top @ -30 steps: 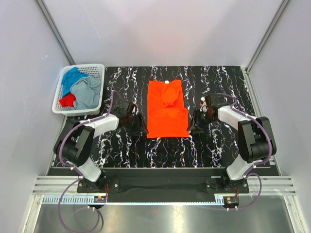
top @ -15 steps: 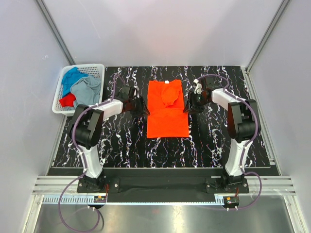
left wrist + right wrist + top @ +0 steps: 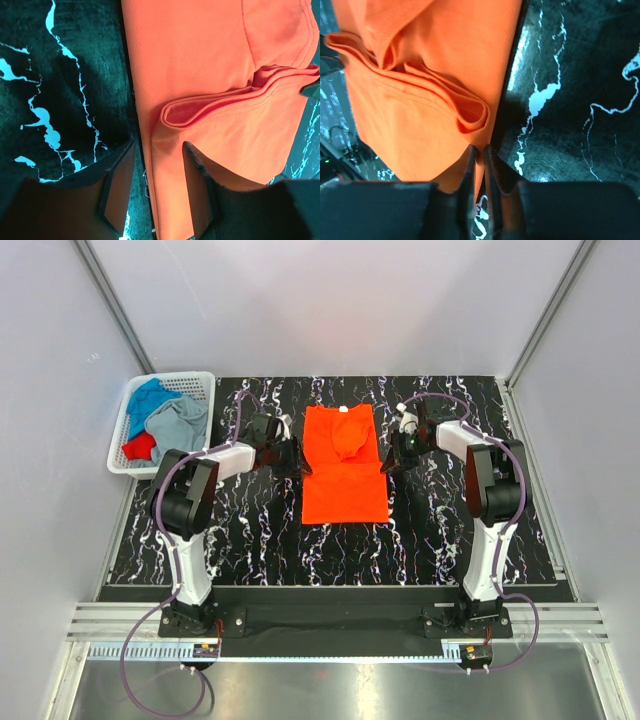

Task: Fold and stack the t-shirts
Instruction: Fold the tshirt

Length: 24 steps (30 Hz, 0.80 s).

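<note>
Right claw [image 3: 479, 150] pinches orange t-shirt [image 3: 343, 465] edge; left claw [image 3: 156, 162] gapes astride it; label [image 3: 343, 410] unreadable.

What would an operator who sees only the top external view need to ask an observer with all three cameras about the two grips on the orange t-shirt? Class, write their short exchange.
Operator: I have the top external view only. Is the right gripper shut on the orange t-shirt?
Observer: Yes. The right wrist view shows its fingers nearly together, pinching the shirt's edge close to the layered fold.
Operator: And the left gripper?
Observer: Open. In the left wrist view its fingers stand apart astride the shirt's edge, one over the cloth and one over the table.
</note>
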{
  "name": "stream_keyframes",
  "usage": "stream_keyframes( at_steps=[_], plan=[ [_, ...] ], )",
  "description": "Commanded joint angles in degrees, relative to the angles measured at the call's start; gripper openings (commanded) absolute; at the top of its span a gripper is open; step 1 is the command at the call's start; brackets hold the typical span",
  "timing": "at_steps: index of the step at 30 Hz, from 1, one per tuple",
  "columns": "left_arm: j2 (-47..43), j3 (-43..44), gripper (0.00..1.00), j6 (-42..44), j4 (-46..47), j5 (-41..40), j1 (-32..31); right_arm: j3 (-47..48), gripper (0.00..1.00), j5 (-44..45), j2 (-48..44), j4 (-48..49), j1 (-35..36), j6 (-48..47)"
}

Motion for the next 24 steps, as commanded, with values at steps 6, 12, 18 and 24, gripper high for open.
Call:
stream_keyframes(
  at_steps=[6,12,18,24],
  plan=[
    [0.3,1.6,0.48,4.4,5.3,4.3,1.3,2.4,0.22,-7.1,1.7,3.1,-1.9,-2.2],
    [1.6,2.1,0.47,6.2,6.7,8.3,1.9,2.8,0.35,-10.6,2.3,4.5,-2.7,-1.9],
    [3.5,4.2,0.42,7.1,6.2,8.5,1.9,3.7,0.27,-12.1,2.8,5.0,-2.8,-1.3],
    [2.8,3.7,0.38,7.2,7.8,9.7,1.8,3.6,0.24,-13.3,3.4,5.7,-2.8,-1.1]
  ],
)
